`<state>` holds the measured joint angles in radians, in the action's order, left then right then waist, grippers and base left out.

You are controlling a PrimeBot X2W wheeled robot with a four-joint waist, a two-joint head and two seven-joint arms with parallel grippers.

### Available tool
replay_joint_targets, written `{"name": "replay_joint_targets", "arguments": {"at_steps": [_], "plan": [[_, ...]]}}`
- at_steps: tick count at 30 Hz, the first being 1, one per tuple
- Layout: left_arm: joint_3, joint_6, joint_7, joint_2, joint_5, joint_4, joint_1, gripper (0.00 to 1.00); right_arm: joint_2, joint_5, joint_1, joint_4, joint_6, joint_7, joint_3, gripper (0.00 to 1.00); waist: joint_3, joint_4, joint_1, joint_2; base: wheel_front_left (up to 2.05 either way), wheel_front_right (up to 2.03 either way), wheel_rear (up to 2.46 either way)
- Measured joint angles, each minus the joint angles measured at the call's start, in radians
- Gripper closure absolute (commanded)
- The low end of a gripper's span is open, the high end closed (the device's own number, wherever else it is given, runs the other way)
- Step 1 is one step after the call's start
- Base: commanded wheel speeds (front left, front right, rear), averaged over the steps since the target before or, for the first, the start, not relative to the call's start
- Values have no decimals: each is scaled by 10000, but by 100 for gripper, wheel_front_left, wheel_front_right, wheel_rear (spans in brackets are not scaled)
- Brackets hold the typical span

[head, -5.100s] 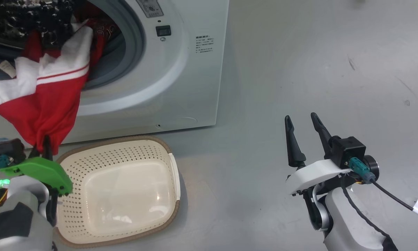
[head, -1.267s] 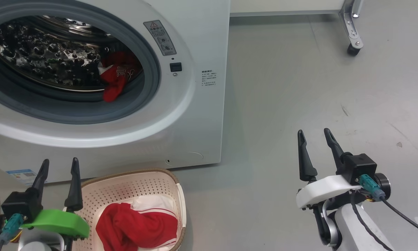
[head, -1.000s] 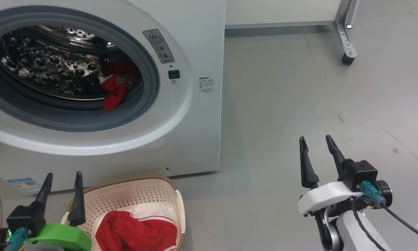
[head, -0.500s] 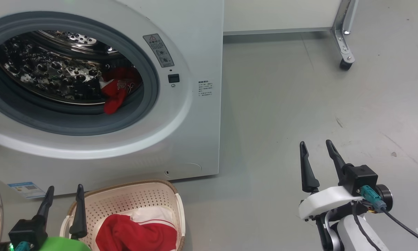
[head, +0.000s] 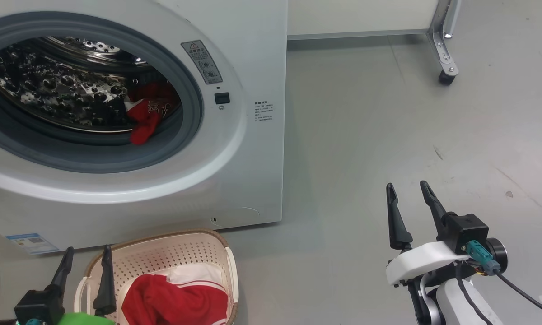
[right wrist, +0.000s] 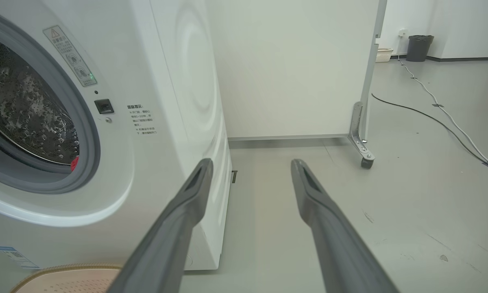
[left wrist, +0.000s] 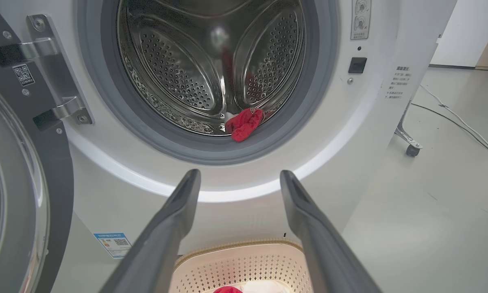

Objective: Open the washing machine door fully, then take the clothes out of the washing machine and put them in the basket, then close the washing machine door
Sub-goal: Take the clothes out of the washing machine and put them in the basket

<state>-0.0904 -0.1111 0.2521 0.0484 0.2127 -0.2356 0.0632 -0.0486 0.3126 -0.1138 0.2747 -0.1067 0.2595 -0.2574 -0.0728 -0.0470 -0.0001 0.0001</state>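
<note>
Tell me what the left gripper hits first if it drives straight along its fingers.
Probably the washing machine front, just below the grey gasket; depth is unclear. The open left gripper aims lower than the red jersey in the drum.

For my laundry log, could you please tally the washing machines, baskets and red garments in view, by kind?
Washing machine: 1
Basket: 1
Red garment in the drum: 1
Red garment in the basket: 1
Total: 4
</note>
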Motion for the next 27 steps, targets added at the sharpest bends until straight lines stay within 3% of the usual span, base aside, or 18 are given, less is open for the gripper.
{"name": "replay_joint_targets", "arguments": {"at_steps": [10, 16, 27], "plan": [[380, -88, 0, -15, 527, -493, -189, 0, -2, 67, -4, -113, -4, 0, -293, 0, -817, -74, 0, -1, 0, 0, 0], [817, -100, -144, 46, 784, -677, -1828, 0, -2, 128, -218, -349, -19, 0, -650, 0, -1720, -164, 1, 0, 0, 0, 0], [936, -130, -780, 1104, 1246, -575, -4715, 0, -8, 382, -1036, -723, -107, 0, -1202, 0, -3029, -410, 1, 0, 0, 0, 0]]}}
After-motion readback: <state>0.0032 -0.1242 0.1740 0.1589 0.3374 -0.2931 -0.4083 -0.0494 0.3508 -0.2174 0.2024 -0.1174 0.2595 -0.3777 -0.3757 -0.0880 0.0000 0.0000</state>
